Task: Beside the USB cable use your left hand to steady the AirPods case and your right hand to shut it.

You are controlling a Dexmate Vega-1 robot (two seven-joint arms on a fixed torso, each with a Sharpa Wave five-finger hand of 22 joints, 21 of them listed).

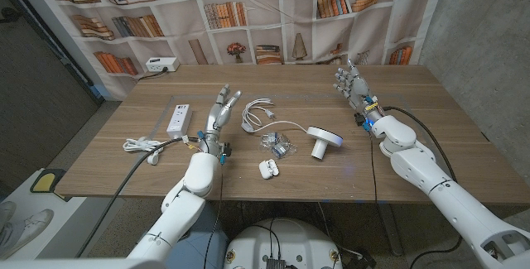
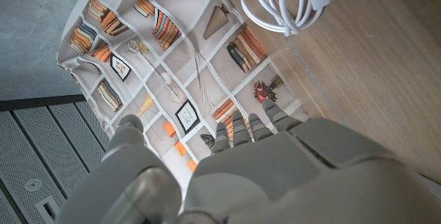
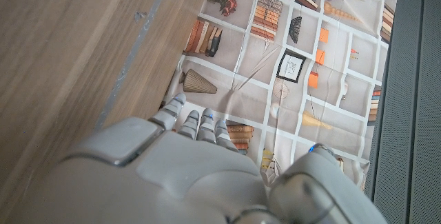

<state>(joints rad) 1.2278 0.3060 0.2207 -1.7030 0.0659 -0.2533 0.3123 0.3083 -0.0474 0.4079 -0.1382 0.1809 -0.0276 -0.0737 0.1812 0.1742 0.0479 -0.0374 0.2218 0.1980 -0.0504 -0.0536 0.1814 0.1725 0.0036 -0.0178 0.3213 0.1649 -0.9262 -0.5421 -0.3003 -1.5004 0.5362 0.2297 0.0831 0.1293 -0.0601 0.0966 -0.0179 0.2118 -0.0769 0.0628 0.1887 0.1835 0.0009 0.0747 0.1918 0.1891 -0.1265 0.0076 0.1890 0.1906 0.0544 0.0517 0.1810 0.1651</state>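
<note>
- Lying near the front edge of the wooden bench (image 1: 431, 112), the white AirPods case (image 1: 267, 168) has its lid open.
- Just behind it lies a small clear-wrapped packet (image 1: 277, 145), and to the right a white round charger stand (image 1: 323, 140) tipped on its side.
- Further back, the coiled white USB cable (image 1: 258, 113) trails toward the stand.
- The left hand (image 1: 220, 110) is left of the cable, fingers spread, holding nothing.
- The right hand (image 1: 351, 83) is at the far right, well apart from the case, fingers apart and empty.
- A white power strip (image 1: 179, 119) and another white cable (image 1: 142, 144) lie at the left.
</note>
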